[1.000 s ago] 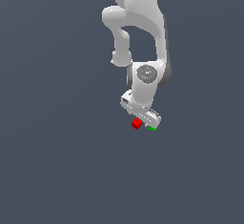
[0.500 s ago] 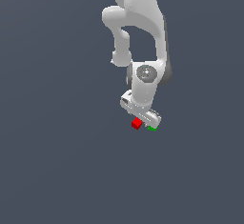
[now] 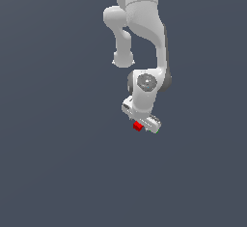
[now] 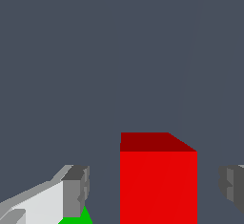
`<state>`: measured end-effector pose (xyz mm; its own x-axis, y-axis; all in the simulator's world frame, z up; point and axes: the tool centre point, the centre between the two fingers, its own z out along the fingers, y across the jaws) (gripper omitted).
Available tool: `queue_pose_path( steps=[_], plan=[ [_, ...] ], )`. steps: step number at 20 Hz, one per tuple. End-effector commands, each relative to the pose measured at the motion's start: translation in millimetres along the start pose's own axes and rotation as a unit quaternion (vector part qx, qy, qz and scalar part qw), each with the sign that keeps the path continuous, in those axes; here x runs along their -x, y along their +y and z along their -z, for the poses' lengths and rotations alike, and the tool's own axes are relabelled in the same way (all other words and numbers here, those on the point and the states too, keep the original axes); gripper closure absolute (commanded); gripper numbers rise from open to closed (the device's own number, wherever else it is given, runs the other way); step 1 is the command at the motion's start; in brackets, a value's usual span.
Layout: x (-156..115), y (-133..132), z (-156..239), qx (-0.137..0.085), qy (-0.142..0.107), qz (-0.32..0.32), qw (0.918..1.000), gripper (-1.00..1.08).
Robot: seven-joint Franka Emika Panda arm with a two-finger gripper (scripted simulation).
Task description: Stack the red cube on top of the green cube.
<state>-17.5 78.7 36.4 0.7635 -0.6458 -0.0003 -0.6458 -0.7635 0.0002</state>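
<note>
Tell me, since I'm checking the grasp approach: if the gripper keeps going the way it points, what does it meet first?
Most likely the red cube, sitting between the open gripper fingers. The green cube lies outside one finger.

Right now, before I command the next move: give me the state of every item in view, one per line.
red cube: on the surface, between the two fingers with a gap on each side, not gripped, not stacked.
green cube: on the surface, mostly hidden behind one finger; only a sliver shows.
gripper: open, low around the red cube.
</note>
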Motion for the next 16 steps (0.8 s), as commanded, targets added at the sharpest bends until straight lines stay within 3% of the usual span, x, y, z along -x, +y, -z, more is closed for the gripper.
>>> queue_pose_path(
  steps=[1, 6, 7, 16],
  plan=[
    [-0.1, 0.3, -10.1, 0.0, 0.0, 0.0, 1.0, -0.92],
    [-0.7, -0.6, -16.4, 0.0, 0.0, 0.0, 1.0, -0.92],
    [-0.7, -0.6, -16.4, 0.0, 0.0, 0.0, 1.0, 1.08],
    [-0.7, -0.6, -16.4, 0.0, 0.0, 0.0, 1.0, 1.08]
  ],
)
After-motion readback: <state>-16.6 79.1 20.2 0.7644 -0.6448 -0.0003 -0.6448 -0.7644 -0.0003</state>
